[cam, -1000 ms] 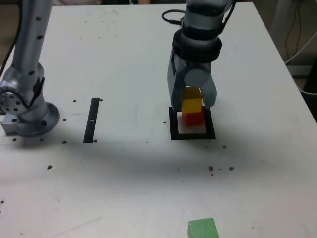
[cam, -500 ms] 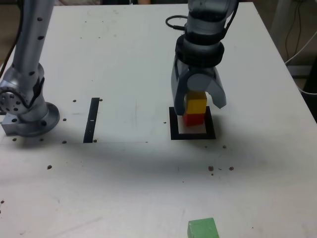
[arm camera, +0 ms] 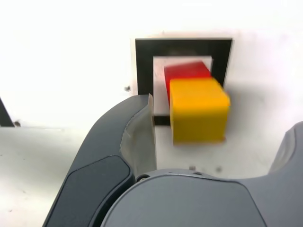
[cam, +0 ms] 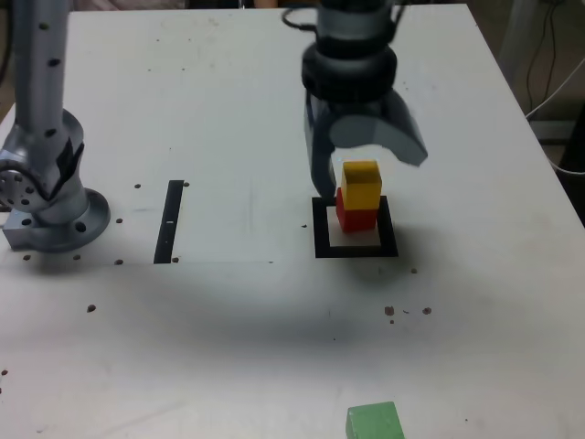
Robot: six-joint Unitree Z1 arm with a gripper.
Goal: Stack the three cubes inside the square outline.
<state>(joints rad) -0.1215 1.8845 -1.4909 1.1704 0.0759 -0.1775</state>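
Exterior view gives you the white table filling nearly the whole picture, its top scuffed and dotted with small dark specks. Past the table's far right corner, as that view shows it, you can see a strip of floor with pale cables trailing down.

Take the square outline as your landmark. On the exterior view's left, well apart from it, stands the arm's grey base with its upright link. Between the base and the outline lies a thin black strip, flat on the table.

Over the outline hangs the gripper, pointing down, its jaws spread wide on either side of the stack and touching neither cube. It grasps nothing. In the wrist view you see the same: the gripper with its dark fingers clear of the cubes.

Inside the outline's white centre sits the red cube, and the yellow cube rests on top of it, slightly offset toward the exterior view's right. The wrist view shows the yellow cube overhanging the red cube within the square outline.

The green cube lies well apart from the outline, at the near edge of the table.
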